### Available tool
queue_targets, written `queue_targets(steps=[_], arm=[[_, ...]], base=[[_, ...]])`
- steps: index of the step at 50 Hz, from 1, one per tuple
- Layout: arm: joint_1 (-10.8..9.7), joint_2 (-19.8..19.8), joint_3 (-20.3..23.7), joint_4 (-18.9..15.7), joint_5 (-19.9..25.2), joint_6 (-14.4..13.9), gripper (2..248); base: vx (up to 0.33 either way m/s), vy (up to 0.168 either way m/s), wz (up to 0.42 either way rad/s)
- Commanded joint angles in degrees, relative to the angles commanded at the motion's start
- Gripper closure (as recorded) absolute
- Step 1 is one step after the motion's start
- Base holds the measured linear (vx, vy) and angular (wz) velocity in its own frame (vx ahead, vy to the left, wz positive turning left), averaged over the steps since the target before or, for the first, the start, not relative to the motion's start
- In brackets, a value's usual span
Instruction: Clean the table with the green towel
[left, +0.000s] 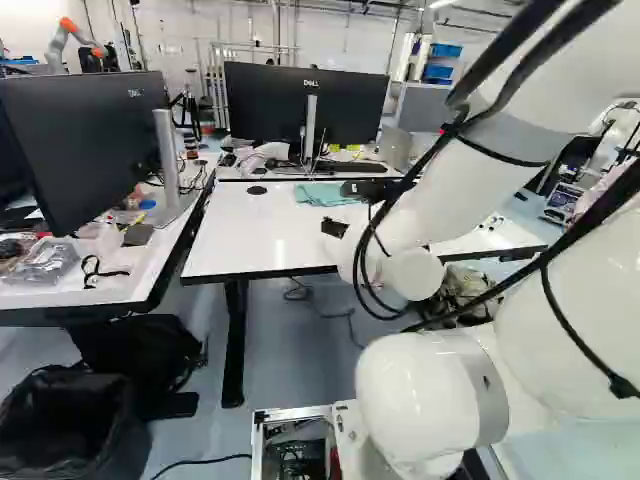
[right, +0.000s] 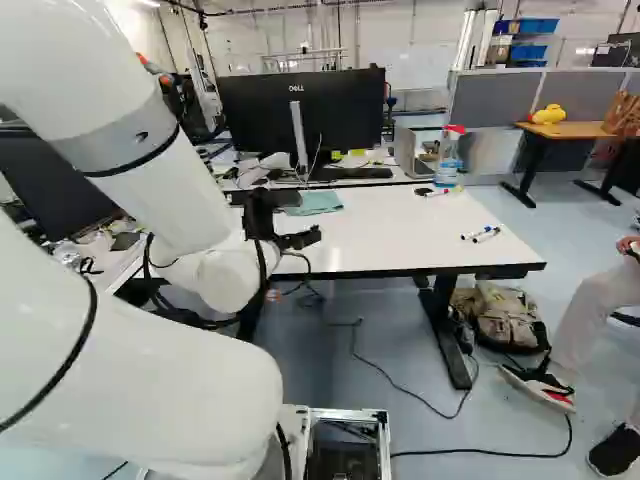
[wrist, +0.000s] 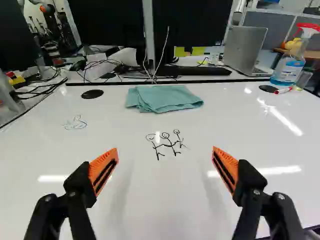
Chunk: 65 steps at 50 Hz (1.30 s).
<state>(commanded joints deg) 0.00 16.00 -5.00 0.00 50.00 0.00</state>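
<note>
If the big white arm (left: 455, 190) goes too far toward twelve o'clock, which is straight ahead of the black gripper with orange pads (wrist: 165, 148), I think it could bump the wide black screen (left: 350, 105) at the back. If it dips too low, it could poke the hard top. The gripper is spread wide, with nothing in it. The crumpled blue-green cloth towel (wrist: 164, 98) lies flat and well ahead, at twelve o'clock. Closing too soon or too high would miss it, and nipping just one fold could let it slip. A dry rub might only smear the ink. A big swing to three o'clock could roll off the thin white pens (right: 485, 234). The table (wrist: 45, 145) is white and shiny with a dark edge. Past it, near one o'clock, I see an open silver laptop (wrist: 246, 50), and by two o'clock a clear spray bottle with a red top (wrist: 289, 67) and blue stuff inside. Black line people holding hands (wrist: 168, 145) are drawn between the gripper and the towel. A little thin blue duck shape (wrist: 76, 123) sits near ten o'clock.
</note>
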Motion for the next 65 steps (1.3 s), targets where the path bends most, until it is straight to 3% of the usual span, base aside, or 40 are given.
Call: queue_targets(steps=[18,43,65], arm=[[-0.9,-1.4,-1.6,0.0,0.0,0.0,3],[-3.9,-5.6,-8.9,0.0,0.0,0.0,3],[-4.7,-11.2,-15.8,0.0,0.0,0.0,3]], base=[[0.0,0.0,0.0],[0.0,0.0,0.0],[0.0,0.0,0.0]])
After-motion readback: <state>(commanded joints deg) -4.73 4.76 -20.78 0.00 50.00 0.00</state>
